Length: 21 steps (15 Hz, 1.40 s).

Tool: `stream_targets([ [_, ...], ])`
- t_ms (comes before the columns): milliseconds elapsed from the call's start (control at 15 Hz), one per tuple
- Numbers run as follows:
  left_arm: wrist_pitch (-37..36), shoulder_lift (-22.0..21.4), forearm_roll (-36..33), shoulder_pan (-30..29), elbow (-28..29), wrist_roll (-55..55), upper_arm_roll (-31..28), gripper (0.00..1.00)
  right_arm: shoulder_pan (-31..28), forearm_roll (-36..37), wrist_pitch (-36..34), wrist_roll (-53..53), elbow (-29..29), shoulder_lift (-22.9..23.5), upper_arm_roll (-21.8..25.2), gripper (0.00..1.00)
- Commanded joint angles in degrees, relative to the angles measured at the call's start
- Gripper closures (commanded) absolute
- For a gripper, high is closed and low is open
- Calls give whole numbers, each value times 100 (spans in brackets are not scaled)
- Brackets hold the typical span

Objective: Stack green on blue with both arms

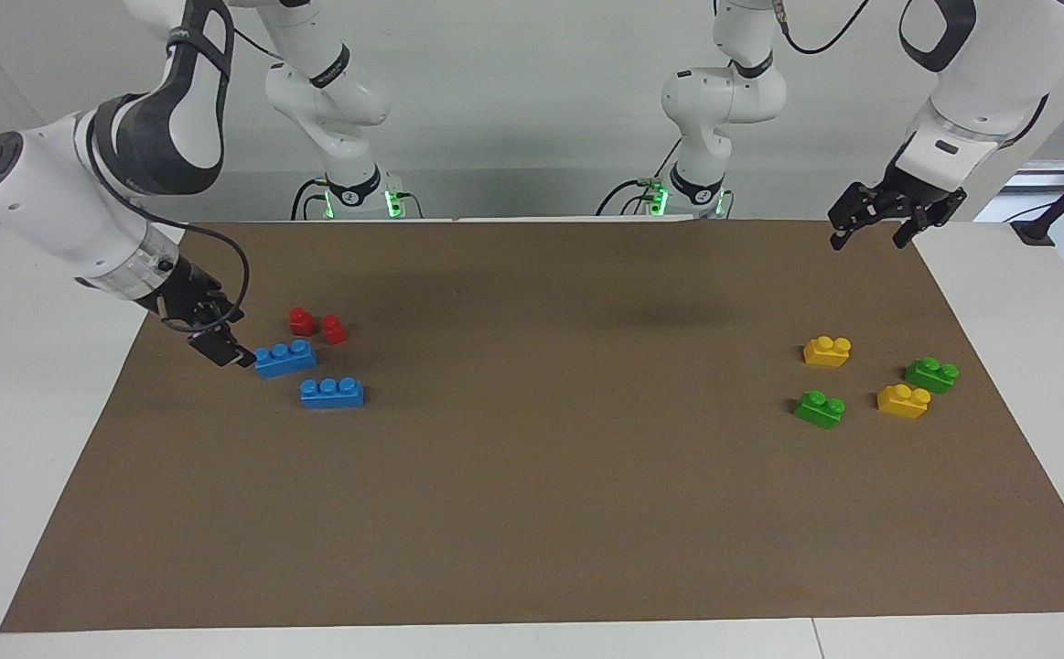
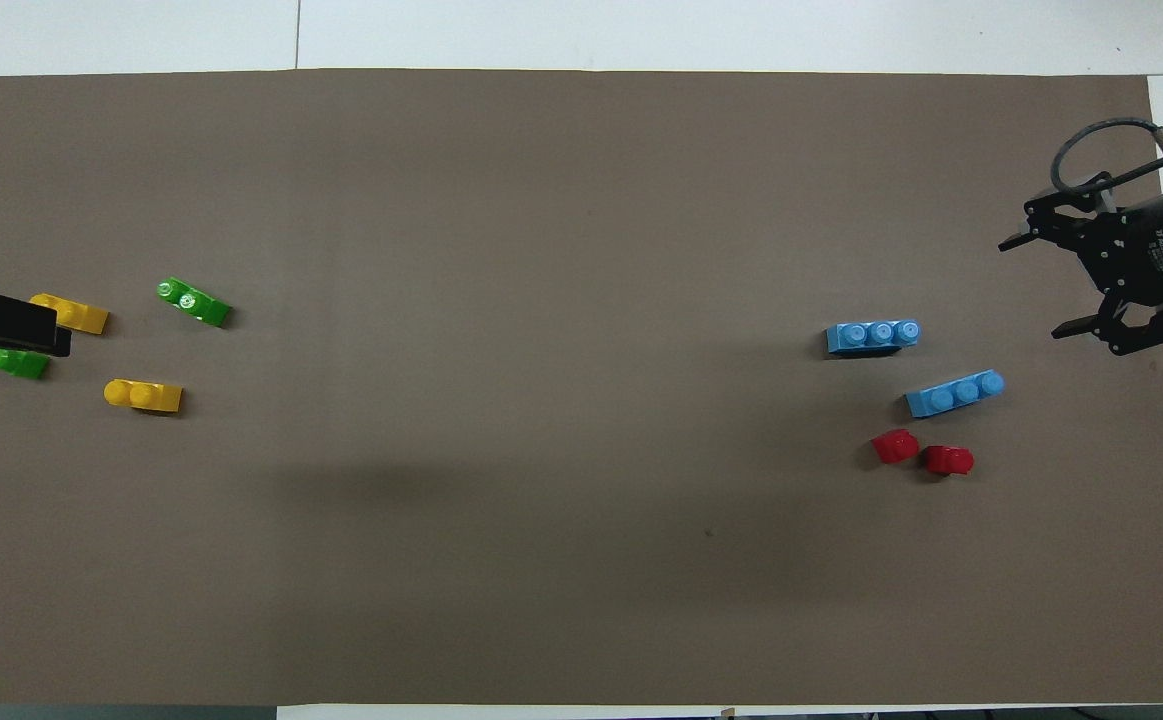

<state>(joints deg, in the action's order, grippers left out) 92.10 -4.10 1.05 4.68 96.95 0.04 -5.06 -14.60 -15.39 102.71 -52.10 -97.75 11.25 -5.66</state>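
Observation:
Two blue three-stud bricks lie toward the right arm's end: the nearer blue brick (image 1: 284, 359) (image 2: 954, 393) and the farther blue brick (image 1: 332, 393) (image 2: 872, 336). My right gripper (image 1: 220, 339) (image 2: 1031, 290) is open and raised, well clear of the blue bricks. Two green two-stud bricks lie toward the left arm's end: one green brick (image 1: 819, 408) (image 2: 193, 302) is farther from the robots than the other green brick (image 1: 931, 374) (image 2: 16, 362). My left gripper (image 1: 867, 240) (image 2: 1, 325) is open, empty and raised, and partly covers the nearer green brick in the overhead view.
Two yellow bricks (image 1: 827, 351) (image 1: 904, 401) lie among the green ones. Two red one-stud bricks (image 1: 302, 320) (image 1: 334, 329) stand just nearer to the robots than the blue bricks. All lie on a brown mat (image 1: 532, 476) over a white table.

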Motion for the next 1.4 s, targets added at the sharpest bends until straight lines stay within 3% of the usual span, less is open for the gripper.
stream_targets([
  [0,465,-328,9,-20,561,-660,-3,0,-43,-157,257,-432,-156,123,-58,1],
  [467,1458,-372,9,-28,1397,-2322,5,0,27,-1070,899,-1460,-798,122,-58,1],
  [667,1933,-267,9,-29,1590,-3200,5,0,36,-1098,1075,-1479,-877,263,-58,1],
  [1333,2847,858,35,-55,1547,-4995,-3,0,44,-1142,1321,-1224,-1106,650,-67,0],
])
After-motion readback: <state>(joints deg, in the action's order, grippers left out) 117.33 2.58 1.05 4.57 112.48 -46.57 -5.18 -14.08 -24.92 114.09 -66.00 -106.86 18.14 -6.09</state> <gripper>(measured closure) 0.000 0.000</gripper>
